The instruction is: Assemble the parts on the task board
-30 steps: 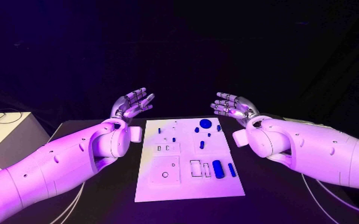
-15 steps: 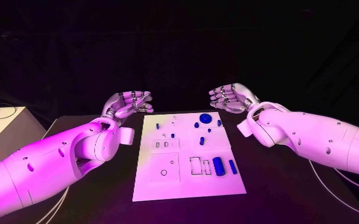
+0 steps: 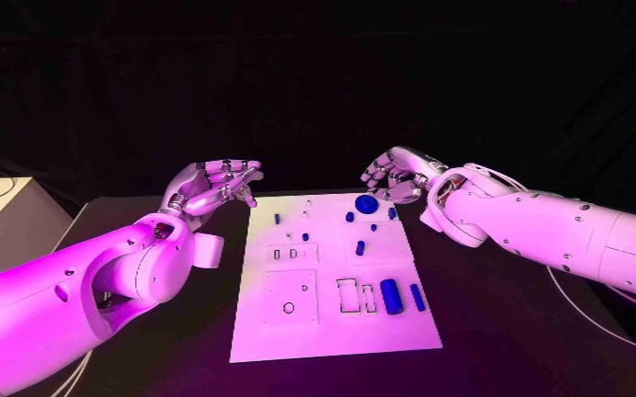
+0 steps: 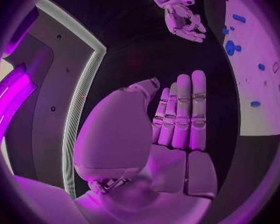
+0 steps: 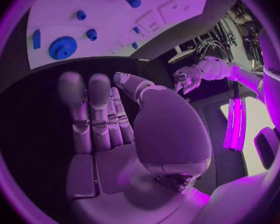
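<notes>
While flat, the task board [image 3: 332, 323] bears a toothed round part [image 3: 366, 203].

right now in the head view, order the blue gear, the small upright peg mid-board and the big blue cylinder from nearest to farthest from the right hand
1. Blue gear, far end of the task board, beside the right hand.
2. Small upright peg, mid-board.
3. Big blue cylinder, near end, right side.

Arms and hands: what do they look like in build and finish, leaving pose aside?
Both arms are smooth, rounded white shells with small dark dots along them, thick at the forearm and ending in a bulbous wrist housing. The left hand and right hand are white and silver with segmented fingers and flat plated palms. Thin pale cables trail beside each arm onto the black table.
</notes>
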`<state>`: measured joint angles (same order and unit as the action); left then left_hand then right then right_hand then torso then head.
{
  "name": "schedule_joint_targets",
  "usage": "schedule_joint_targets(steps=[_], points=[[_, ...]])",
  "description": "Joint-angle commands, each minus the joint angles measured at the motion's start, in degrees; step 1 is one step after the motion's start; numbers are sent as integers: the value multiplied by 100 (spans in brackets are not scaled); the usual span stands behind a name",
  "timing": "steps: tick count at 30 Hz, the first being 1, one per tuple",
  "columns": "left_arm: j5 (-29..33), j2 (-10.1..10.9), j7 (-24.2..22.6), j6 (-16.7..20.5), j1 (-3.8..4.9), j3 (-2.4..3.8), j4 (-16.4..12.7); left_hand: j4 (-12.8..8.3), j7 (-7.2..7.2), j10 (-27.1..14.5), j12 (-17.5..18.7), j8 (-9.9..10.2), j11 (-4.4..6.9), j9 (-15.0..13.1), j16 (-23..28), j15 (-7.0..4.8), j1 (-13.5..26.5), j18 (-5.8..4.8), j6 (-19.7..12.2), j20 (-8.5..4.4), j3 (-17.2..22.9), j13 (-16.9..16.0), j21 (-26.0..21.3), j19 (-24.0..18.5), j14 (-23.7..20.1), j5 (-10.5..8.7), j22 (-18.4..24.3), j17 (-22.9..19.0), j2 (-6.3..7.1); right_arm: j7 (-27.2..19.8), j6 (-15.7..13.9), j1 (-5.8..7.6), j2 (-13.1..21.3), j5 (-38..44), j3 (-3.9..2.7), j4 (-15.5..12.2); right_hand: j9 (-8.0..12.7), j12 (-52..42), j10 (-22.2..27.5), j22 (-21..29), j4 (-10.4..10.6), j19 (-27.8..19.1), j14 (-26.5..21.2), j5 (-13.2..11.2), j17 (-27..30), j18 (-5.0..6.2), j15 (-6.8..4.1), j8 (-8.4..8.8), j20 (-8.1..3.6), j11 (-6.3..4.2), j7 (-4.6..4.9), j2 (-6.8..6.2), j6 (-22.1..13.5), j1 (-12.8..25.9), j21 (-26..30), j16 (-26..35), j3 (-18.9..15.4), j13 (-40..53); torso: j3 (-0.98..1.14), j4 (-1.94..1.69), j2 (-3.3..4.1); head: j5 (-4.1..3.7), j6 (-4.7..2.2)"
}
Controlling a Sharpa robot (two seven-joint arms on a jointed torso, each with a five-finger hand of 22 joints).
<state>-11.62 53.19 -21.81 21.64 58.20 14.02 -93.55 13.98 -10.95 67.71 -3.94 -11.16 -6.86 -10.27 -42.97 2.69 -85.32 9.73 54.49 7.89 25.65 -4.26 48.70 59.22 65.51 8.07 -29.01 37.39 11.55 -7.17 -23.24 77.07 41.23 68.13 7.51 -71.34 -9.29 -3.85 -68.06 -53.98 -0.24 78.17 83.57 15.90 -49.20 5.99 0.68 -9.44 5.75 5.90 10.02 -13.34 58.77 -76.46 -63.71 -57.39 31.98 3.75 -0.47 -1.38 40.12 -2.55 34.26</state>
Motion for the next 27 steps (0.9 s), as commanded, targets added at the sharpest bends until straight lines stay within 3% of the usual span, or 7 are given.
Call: schedule_joint_targets(steps=[1,9,23,27], points=[[-129,67,67,-174,-2,18,-182,-5,-14,58,-1,10,-4,-20,-136,-15,91,74,8,-3,62,-12,163,-70,-10,-27,-105,72,17,621,476,19,-52,1262,-1,-14,-51,36,99,-997,48,236,242,19,-888,-124,4,19,31,4,8,-89,16,37,-918,-1397,82,0,-22,-53,167,-49,-24],[-215,144,132,-218,-4,38,-399,-25,-6,64,-3,7,2,-43,-280,-19,148,77,-5,-4,101,-21,377,-82,-16,-30,-239,146,37,1230,851,33,-202,2020,-1,-38,-86,40,462,-1057,113,238,194,-114,-1135,-114,36,67,88,40,1,-190,-90,118,-980,-1711,-79,8,-37,-117,275,-112,-42],[-275,185,186,-245,-4,55,-502,-27,-19,42,5,15,-8,-52,-346,-13,194,76,-29,0,109,-22,481,-104,-25,-33,-305,177,62,1650,960,34,-412,2439,-1,23,-101,18,472,-1262,144,328,199,-123,-1221,-147,31,78,89,28,-22,-166,-118,111,-1122,-1820,-157,31,-25,-129,378,-136,-70],[-281,189,193,-258,-3,58,-505,-27,-21,37,6,17,-10,-53,-355,-11,202,76,-34,2,111,-22,500,-105,-30,-33,-317,181,64,1718,1025,34,-469,2485,-1,75,-102,24,485,-1254,151,328,196,-128,-1212,-145,29,83,88,25,-33,-157,-128,110,-1118,-1826,-168,31,-23,-130,424,-74,-88]])
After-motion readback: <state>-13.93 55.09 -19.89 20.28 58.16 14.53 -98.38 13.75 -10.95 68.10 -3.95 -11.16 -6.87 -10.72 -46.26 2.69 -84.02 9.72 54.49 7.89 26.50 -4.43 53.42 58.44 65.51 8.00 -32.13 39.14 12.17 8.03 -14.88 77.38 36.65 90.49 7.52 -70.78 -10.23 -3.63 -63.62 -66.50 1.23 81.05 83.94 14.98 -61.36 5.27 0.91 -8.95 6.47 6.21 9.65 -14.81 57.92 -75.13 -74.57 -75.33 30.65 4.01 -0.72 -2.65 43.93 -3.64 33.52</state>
